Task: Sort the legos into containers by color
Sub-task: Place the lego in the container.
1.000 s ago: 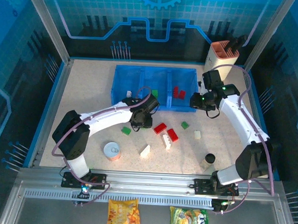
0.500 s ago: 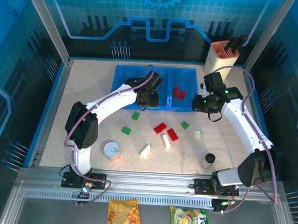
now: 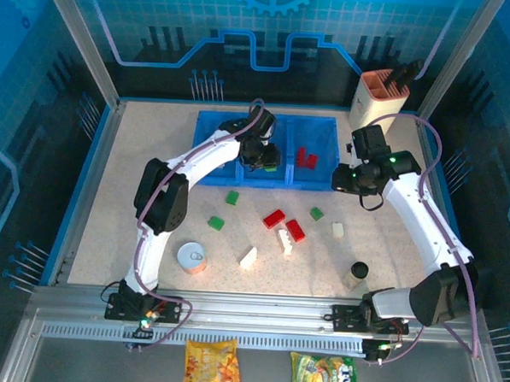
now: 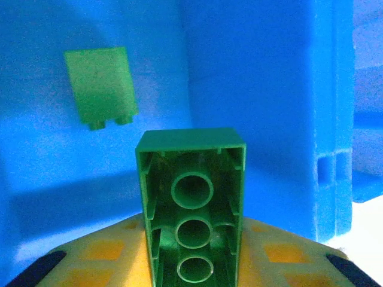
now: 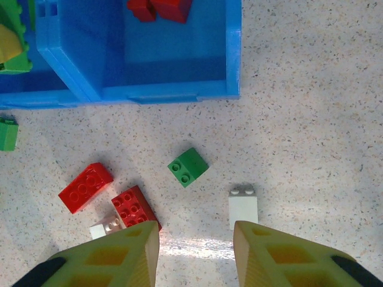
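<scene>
My left gripper hangs over the middle compartment of the blue tray, shut on a green lego whose hollow underside faces the wrist camera. Another green lego lies on that compartment's floor. Red legos lie in the right compartment. My right gripper stands open above the table, just right of the tray, with nothing between its fingers. Below it lie a green lego, a white lego and two red ones.
More legos lie loose in front of the tray: green and white. A tin can stands at the front left, a black-capped bottle at the front right, a beige knife block at the back right.
My left arm has swung back from just in front of the tray to over the tray's middle compartment, carrying the green lego. The right gripper has drifted slightly right and stays open.
</scene>
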Available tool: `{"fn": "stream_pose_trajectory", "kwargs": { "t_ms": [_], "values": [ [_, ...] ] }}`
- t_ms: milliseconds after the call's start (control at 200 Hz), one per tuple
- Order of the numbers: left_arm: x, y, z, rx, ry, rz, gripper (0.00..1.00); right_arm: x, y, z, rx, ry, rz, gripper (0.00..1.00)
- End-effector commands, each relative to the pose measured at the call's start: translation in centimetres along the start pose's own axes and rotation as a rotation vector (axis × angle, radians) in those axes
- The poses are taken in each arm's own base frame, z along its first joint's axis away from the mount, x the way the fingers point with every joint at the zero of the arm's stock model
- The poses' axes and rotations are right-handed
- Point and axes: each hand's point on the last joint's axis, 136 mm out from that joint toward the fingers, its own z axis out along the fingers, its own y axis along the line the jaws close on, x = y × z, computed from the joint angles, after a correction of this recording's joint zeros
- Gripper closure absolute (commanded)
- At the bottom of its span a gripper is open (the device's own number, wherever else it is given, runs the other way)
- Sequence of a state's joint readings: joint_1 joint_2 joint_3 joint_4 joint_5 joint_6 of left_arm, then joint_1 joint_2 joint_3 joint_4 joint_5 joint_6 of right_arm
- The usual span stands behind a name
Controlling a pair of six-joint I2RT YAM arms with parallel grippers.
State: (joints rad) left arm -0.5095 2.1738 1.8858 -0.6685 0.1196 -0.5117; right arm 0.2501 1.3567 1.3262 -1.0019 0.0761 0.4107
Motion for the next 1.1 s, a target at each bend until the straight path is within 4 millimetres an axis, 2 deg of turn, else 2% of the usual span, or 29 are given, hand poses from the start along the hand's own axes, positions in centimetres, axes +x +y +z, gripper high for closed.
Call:
{"fn": "stream_pose_trajectory", "kwargs": {
  "t_ms": [0,310,575,790,1096],
  "values": [
    [-1.2,-1.8,0.9,0.119,0.0,0.044,0.65,0.9,-0.1,-0.7,0.012,0.008,-0.005,0.61],
    [-3.0,-1.2,3.1,0.147,-0.012,0.03,0.63,0.9,0.0,-0.8,0.012,0.008,-0.009,0.61],
    [-3.2,0.3,4.9,0.112,0.004,0.016,0.59,1.1,0.1,-0.7,0.012,0.013,-0.012,0.61],
    [-3.2,0.2,4.8,0.117,0.003,0.019,0.54,1.3,0.1,-0.5,0.012,0.018,-0.012,0.61],
    [-3.7,-0.9,2.7,0.145,-0.029,0.026,0.55,1.3,0.2,-0.4,0.013,0.019,-0.018,0.61]
  ]
}}
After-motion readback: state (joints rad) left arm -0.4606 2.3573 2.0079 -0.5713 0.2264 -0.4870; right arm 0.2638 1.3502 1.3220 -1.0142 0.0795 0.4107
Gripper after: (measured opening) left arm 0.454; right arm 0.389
